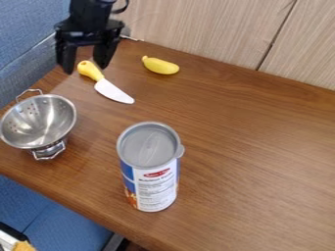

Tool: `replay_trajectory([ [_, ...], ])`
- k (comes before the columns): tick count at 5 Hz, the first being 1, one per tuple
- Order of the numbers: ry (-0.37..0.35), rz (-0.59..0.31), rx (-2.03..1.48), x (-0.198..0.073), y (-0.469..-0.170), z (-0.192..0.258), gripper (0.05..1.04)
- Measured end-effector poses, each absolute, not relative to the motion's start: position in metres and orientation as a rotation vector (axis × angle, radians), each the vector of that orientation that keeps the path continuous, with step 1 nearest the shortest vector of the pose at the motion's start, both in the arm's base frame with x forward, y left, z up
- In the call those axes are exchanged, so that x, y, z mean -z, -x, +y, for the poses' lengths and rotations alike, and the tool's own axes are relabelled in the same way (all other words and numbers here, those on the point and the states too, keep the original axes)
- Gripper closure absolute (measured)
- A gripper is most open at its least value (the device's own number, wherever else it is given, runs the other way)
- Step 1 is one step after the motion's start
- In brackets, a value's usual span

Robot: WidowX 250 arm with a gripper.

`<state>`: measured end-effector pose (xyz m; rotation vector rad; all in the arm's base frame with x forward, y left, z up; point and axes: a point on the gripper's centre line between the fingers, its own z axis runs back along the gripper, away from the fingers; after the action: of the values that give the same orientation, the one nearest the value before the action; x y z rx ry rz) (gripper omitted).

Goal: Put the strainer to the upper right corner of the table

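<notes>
Canister (154, 184); strainer (38, 123) nearer camera than tool (85, 67).

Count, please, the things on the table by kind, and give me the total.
Kitchen tools: 2 (strainer, knife)
Containers: 1 (lidded can)
Fruit-like things: 1 (yellow banana-shaped piece)
Total: 4

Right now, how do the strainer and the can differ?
The strainer is wide and low; the can is narrow and tall. The strainer is open on top, while the can has a grey lid. The strainer is bare metal; the can wears a printed label. Both stand on the table.
</notes>
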<state>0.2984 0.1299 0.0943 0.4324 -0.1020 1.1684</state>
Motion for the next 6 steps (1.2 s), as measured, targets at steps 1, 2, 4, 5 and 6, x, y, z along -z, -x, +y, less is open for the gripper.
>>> replay_trajectory([
  [1, -0.476, -0.037, -1.144, -0.078, -0.284, 0.133, 0.084],
  [2, -0.511, -0.012, -1.113, -0.065, -0.271, 0.134, 0.084],
  [4, -0.561, 0.025, -1.085, -0.047, -0.258, 0.135, 0.139],
  [5, -0.565, 0.033, -1.081, -0.043, -0.254, 0.134, 0.433],
  [6, -0.559, 0.023, -1.087, -0.042, -0.255, 0.134, 0.741],
])
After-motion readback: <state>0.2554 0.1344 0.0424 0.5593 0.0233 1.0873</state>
